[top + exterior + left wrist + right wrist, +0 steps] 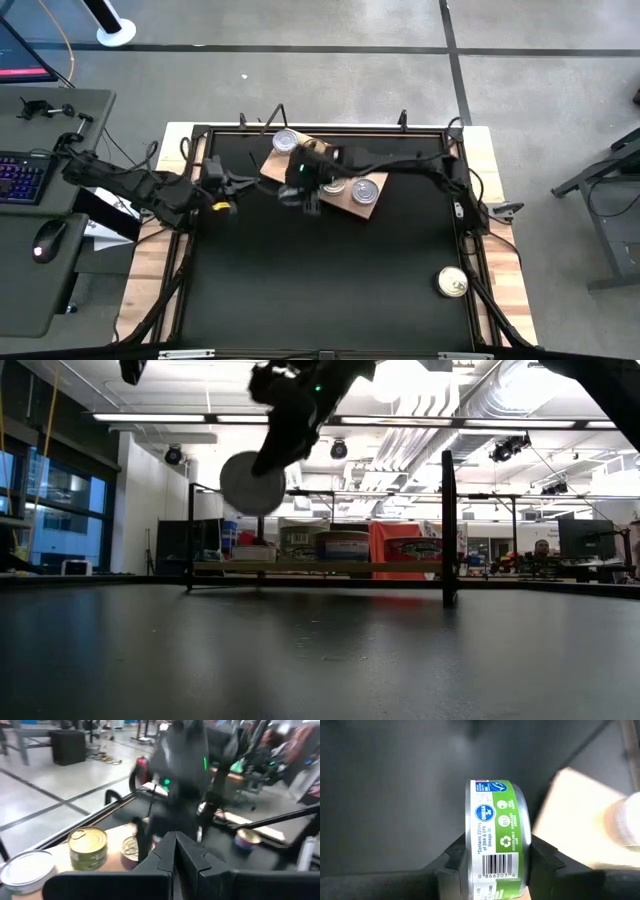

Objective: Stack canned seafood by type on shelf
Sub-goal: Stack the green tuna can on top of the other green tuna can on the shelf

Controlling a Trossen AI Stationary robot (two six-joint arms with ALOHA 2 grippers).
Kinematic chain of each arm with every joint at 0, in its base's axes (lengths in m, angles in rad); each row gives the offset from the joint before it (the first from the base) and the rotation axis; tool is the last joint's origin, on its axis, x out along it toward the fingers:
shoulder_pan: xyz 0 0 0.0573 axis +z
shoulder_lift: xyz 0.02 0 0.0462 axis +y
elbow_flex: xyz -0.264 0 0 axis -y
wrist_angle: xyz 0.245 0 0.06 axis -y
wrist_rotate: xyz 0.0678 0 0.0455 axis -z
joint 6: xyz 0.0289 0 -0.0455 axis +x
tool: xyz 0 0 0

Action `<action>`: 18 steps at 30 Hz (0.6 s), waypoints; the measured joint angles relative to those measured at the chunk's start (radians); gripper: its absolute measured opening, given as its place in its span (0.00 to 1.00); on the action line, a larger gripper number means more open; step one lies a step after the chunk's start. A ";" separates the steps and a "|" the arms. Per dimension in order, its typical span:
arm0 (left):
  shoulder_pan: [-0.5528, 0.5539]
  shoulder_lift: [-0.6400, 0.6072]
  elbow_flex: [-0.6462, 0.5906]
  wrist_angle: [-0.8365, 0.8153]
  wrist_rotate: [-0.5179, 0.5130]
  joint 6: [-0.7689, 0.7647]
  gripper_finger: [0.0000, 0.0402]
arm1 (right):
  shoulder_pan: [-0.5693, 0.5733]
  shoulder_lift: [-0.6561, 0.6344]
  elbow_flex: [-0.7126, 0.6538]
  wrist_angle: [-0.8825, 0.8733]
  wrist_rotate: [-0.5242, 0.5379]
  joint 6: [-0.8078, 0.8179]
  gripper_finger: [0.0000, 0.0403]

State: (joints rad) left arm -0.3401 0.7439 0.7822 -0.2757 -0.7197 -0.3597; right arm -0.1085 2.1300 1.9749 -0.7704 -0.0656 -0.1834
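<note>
Right wrist view first: the right end effector is clamped on a tin with a green label, one dark finger on each flat face so the can stands on its edge, held clear above the black table; a corner of the light wooden shelf shows just past it, with a blurred silver tin top at the frame's edge. From the low camera this same can hangs in the air under the arm, its round face turned toward the lens, well above the table top. Seen from above, the right end effector sits over the near-left edge of the shelf, which lies at an angle in the far half of the table. On the board rest two silver-topped tins side by side toward its right end, and another tin at its far left end. A gold-topped tin lies alone on the table near the front right corner, well apart from the shelf. The left end effector hovers just left of the shelf with its fingers pressed together, holding nothing. Beyond the table, a desk with a keyboard and mouse stands to the left.
</note>
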 joint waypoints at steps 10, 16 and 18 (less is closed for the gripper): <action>0.062 0.178 0.008 0.012 -0.018 -0.009 0.10 | -0.187 -0.114 -0.009 -0.001 -0.217 -0.034 0.28; 0.142 0.183 0.056 0.010 -0.065 0.099 0.29 | -0.239 -0.122 -0.011 0.100 -0.218 0.143 0.28; 0.181 0.177 0.070 0.010 -0.066 0.185 0.35 | -0.277 -0.117 -0.011 0.169 -0.203 0.296 0.28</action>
State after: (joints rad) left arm -0.1595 0.9212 0.8526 -0.2660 -0.7853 -0.1751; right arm -0.3853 2.0131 1.9640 -0.6014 -0.2685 0.1126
